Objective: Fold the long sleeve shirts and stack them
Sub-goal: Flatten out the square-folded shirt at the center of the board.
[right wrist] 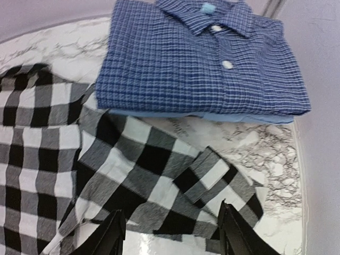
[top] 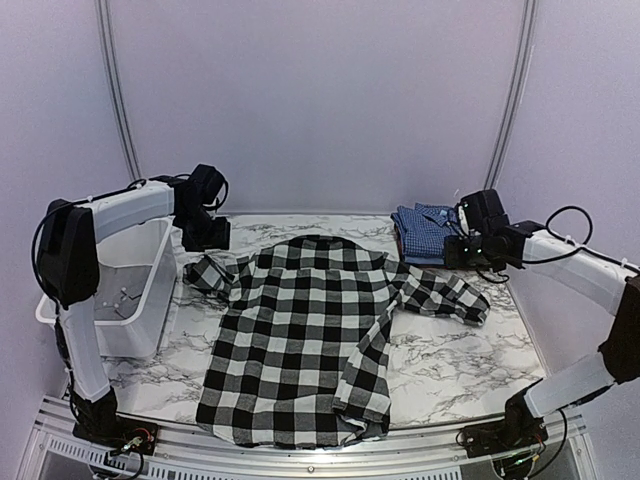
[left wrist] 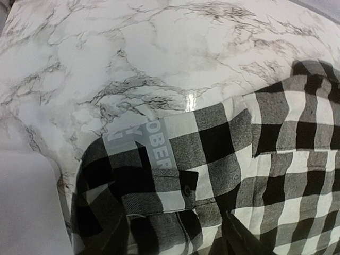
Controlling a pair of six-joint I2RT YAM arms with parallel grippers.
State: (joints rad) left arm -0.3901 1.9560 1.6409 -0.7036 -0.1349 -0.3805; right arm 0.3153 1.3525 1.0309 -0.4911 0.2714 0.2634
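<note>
The black-and-white check shirt [top: 300, 330] lies spread flat in the middle of the table, both sleeves out to the sides. The blue fine-checked shirt [top: 425, 230] lies folded at the back right. My left gripper [top: 205, 238] hovers open over the shirt's left cuff [left wrist: 159, 186], which carries white lettering [left wrist: 159, 146]; only one dark fingertip [left wrist: 241, 236] shows clearly. My right gripper [right wrist: 172, 234] is open and empty just above the right sleeve cuff [right wrist: 212, 178]. The blue shirt [right wrist: 202, 58] lies just beyond it. Neither gripper holds cloth.
A white plastic bin [top: 120, 290] stands at the left edge, close beside the left sleeve; its corner shows in the left wrist view [left wrist: 26, 207]. Bare marble tabletop [top: 470, 350] lies right of the check shirt and behind the left cuff [left wrist: 133, 48].
</note>
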